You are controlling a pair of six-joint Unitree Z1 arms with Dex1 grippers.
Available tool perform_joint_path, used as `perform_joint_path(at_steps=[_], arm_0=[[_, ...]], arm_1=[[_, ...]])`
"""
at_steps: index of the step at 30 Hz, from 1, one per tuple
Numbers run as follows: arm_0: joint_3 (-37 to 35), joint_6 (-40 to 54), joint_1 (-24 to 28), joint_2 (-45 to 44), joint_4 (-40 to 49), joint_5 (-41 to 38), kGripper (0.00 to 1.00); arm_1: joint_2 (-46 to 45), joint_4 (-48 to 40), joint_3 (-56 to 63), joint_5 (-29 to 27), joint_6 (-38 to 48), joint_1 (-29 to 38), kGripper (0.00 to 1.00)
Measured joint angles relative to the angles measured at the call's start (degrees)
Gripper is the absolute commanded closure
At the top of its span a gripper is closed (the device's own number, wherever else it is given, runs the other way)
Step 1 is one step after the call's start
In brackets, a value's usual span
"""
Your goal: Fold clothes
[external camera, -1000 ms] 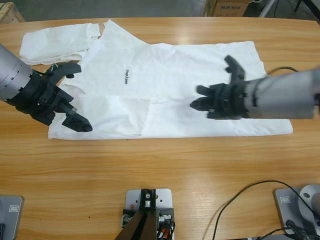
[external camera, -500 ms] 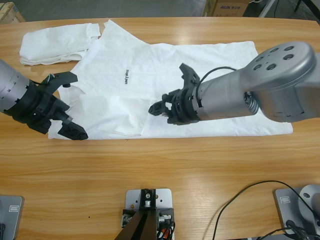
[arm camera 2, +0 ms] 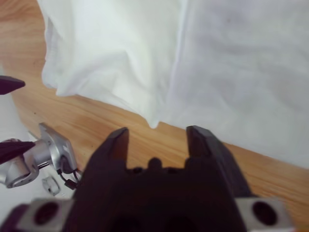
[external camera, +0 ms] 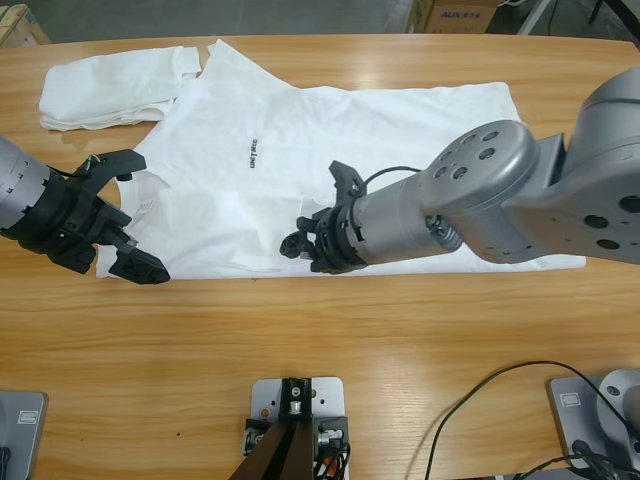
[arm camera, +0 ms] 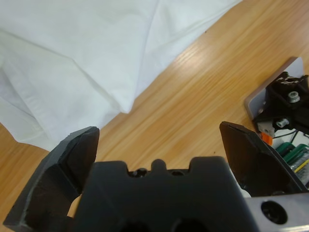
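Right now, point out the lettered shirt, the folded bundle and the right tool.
lettered T-shirt (external camera: 330, 130), high view, on its chest beside the black lettering.
folded bundle (external camera: 110, 85), high view, on its top layer.
right tool (external camera: 300, 240), high view, midway between its fingertips.

The T-shirt's (external camera: 330, 160) black chest lettering (external camera: 253, 154) is too small to read.

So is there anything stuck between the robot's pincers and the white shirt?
Nothing visible is in the way. The left pincer hangs open at the T-shirt's sleeve end, the right pincer open over its lower edge. The folded bundle lies off at the far corner, away from both.
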Motion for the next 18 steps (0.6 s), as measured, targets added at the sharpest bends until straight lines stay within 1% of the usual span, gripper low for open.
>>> perform_joint_path(at_steps=[4, 10, 18], arm_0=[[1.02, -0.1, 0.03, 0.0, -0.51, 0.0, 0.027], [5.07, -2.1, 1.32, 0.0, -3.42, 0.0, 0.025], [5.67, -2.2, 2.07, 0.0, -4.11, 0.0, 0.023]], arm_1=[[1.01, -0.96, -0.01, 0.53, 0.34, 0.04, 0.602], [1.82, -1.28, -0.01, 0.56, 0.49, 0.04, 0.602], [3.72, -1.99, -0.35, 1.19, 0.55, 0.04, 0.61]])
